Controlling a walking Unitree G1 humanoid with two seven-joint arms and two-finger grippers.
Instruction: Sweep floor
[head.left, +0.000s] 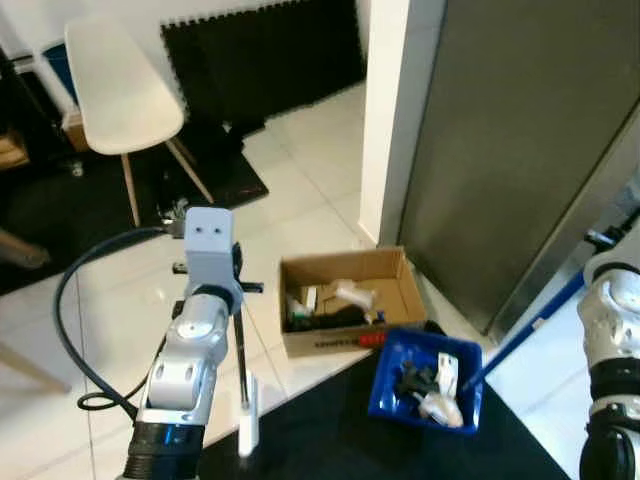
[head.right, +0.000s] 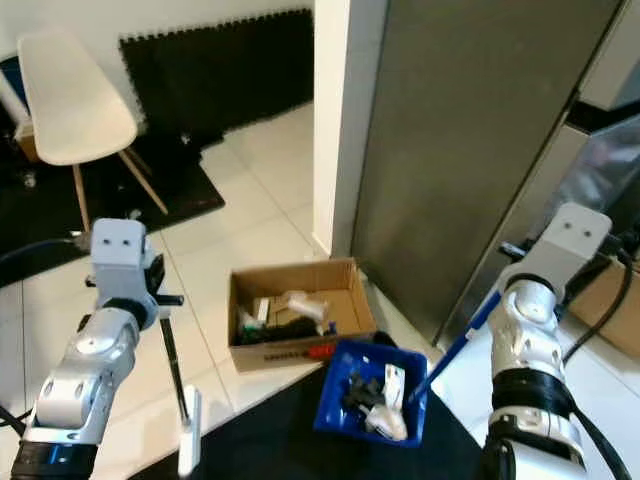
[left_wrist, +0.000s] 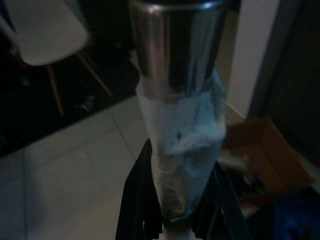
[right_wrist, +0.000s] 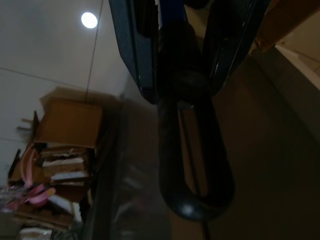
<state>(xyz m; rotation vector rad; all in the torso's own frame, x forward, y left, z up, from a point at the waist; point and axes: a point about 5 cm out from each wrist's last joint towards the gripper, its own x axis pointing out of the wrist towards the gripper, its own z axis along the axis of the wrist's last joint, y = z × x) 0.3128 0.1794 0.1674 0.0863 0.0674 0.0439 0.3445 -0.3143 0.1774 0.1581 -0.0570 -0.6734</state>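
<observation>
White floor tiles (head.left: 300, 215) carry an open cardboard box (head.left: 345, 300) of odds and ends, with a blue dustpan (head.right: 368, 390) holding bits of debris just in front of it on a black mat (head.right: 300, 430). The left gripper (left_wrist: 182, 210) pinches a paper-wrapped metal broom pole (left_wrist: 177, 100) between its black fingers (left_wrist: 137, 200), the broom's thin shaft (head.left: 243, 360) slanting down to the floor left of the box. The right gripper (right_wrist: 182, 60) is closed around the dustpan's dark looped handle (right_wrist: 195, 165), whose blue stick (head.right: 455, 345) runs down to the pan.
</observation>
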